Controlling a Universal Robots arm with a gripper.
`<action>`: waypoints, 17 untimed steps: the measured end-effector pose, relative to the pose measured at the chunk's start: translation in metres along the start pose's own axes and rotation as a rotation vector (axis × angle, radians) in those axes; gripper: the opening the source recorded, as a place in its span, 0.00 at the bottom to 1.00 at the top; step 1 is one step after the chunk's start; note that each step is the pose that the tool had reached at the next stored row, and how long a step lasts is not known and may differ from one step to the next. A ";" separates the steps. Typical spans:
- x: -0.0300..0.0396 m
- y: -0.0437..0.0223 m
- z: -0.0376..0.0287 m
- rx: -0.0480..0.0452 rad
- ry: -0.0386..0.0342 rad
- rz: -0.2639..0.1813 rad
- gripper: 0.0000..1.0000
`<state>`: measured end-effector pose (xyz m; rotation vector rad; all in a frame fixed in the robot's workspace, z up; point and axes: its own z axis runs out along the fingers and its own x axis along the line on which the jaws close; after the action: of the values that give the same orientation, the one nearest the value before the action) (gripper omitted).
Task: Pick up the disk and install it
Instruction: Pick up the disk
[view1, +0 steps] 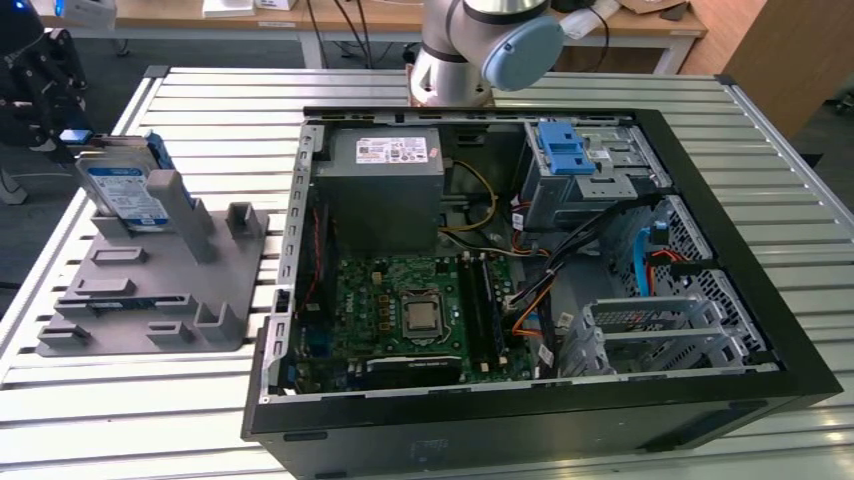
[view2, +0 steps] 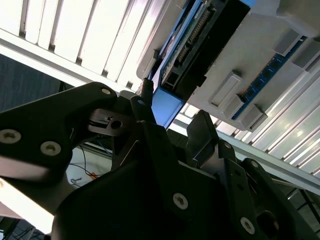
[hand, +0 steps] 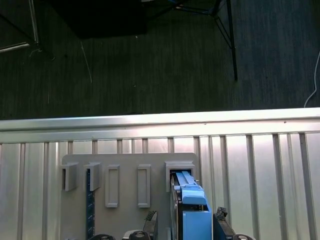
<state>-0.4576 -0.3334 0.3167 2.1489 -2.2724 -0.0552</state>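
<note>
Currently we see the disk (view1: 123, 190) standing upright on edge in a slot at the far end of the grey holder (view1: 147, 290), white-and-blue label showing, blue carrier around it. The holder lies flat on the slatted worktop (view1: 134, 420).

The gripper (hand: 185, 217) is just above the holder's far end, at the top edge of the disk. In both wrist views its fingers (hand: 220, 215) are apart, one on each side of the blue carrier, with a gap showing on either side. The disk is not clamped or lifted and sits in the holder's slot. We cannot tell whether a finger touches the carrier.

Other slots (hand: 112, 185) on the holder, beside the disk's slot, look vacant, except for one pair holding a thin blue memory stick.

To the exterior view's right of the holder, just beside it, we see the open case (view1: 534, 430) lying on its side. Inside are the motherboard (view1: 414, 310), the grey power supply (view1: 387, 180), and the drive cage (view1: 594, 185) with its blue latch (view1: 563, 155) on top, well apart from the holder. The arm (view1: 467, 50) stands beyond the case.
</note>
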 end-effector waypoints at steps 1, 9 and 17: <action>0.0000 0.0000 0.0000 0.0000 0.0000 0.000 0.55; 0.0001 -0.0001 0.0055 0.0006 -0.0006 0.000 0.55; 0.0002 -0.0001 0.0109 0.0001 -0.0006 -0.002 0.55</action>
<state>-0.4579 -0.3335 0.3058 2.1513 -2.2710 -0.0558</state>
